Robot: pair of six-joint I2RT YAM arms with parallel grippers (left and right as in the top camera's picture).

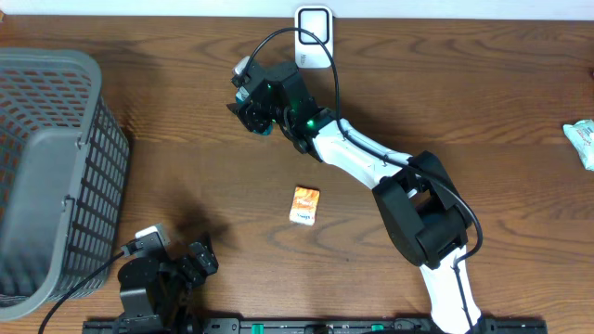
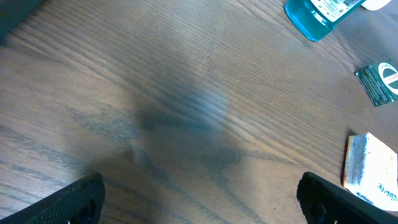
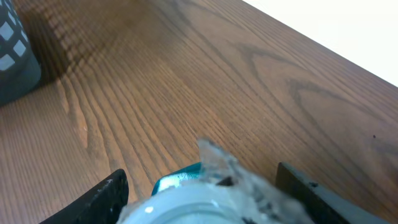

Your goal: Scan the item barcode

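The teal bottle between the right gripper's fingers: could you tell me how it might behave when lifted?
The teal bottle looks like smooth, rigid plastic, so it could slip in the right gripper. It seems to lie on its side and looks rounded, so it may roll if nudged.

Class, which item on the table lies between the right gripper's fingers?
The teal bottle, between the right gripper's fingers; the orange packet lies alone mid-table, and the pale green packet sits at the far right.
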